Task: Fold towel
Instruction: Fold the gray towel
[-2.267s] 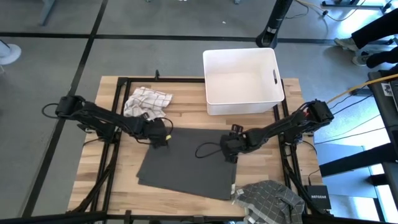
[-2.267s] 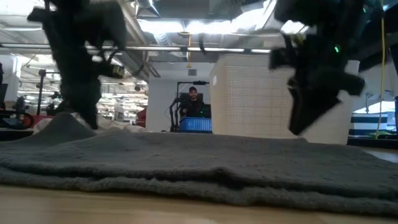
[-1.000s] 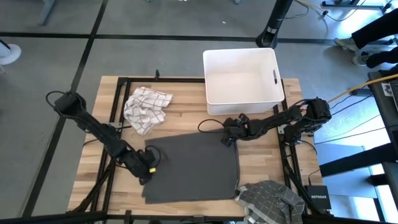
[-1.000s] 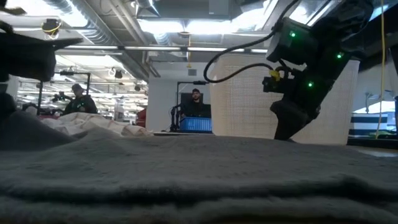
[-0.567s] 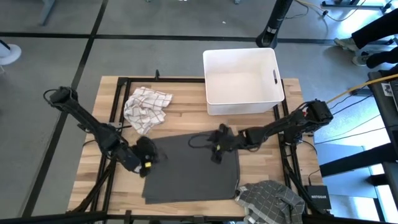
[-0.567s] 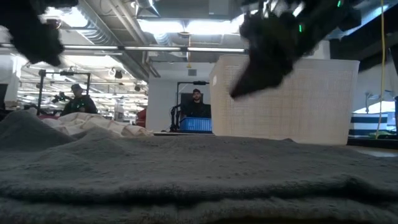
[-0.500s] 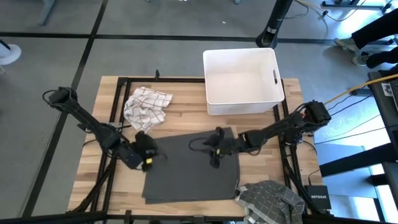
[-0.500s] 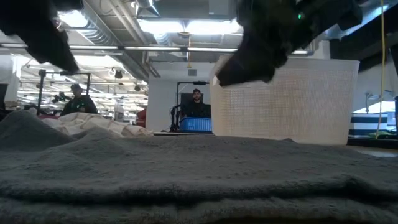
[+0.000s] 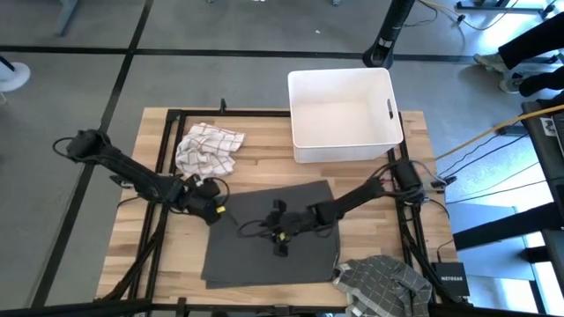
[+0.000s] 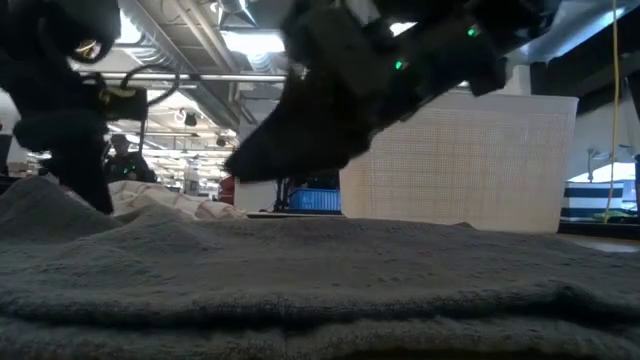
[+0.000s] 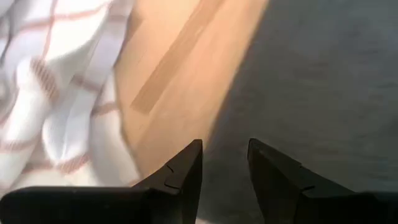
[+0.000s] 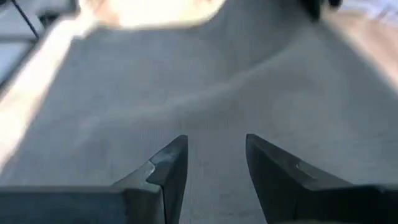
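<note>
Both claws, left and right, gape empty over the flat, nubby dark-grey towel.

A dark grey towel is lying flat on the wooden table, just in front of the white bin. The left gripper is hovering at the towel's far left corner, and the right gripper is reaching over the towel's middle. A checked cloth is sitting left of the bin, and a grey patterned cloth is lying at the towel's near right corner.
</note>
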Action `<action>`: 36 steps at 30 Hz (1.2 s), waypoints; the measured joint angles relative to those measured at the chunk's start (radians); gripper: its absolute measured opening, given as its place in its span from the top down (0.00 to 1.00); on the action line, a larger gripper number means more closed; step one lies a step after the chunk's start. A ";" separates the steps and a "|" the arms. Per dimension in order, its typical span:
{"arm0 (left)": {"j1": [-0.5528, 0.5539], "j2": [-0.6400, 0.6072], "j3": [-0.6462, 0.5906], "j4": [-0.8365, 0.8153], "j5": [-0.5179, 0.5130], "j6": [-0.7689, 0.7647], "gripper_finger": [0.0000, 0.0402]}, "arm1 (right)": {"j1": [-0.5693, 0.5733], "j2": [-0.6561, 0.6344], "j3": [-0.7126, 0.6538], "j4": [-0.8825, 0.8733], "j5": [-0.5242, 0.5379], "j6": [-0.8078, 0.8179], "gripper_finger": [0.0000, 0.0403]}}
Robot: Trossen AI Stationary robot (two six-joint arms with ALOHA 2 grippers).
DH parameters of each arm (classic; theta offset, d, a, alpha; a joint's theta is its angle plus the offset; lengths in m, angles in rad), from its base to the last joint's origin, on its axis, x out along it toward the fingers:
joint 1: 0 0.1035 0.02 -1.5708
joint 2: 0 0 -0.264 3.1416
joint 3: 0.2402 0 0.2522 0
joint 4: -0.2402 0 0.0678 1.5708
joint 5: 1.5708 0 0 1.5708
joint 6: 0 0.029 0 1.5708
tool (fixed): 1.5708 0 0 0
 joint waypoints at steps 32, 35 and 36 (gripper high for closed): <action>-0.166 -0.006 0.236 0.055 0.092 0.068 0.70 | 0.093 -0.165 0.094 -0.588 -0.077 0.026 0.59; -0.276 0.000 0.271 0.185 0.069 0.079 0.70 | 0.181 -0.218 0.091 -0.705 -0.082 0.110 0.59; -0.311 0.010 0.272 0.242 0.064 0.092 0.70 | 0.215 -0.233 0.094 -0.725 -0.081 0.138 0.59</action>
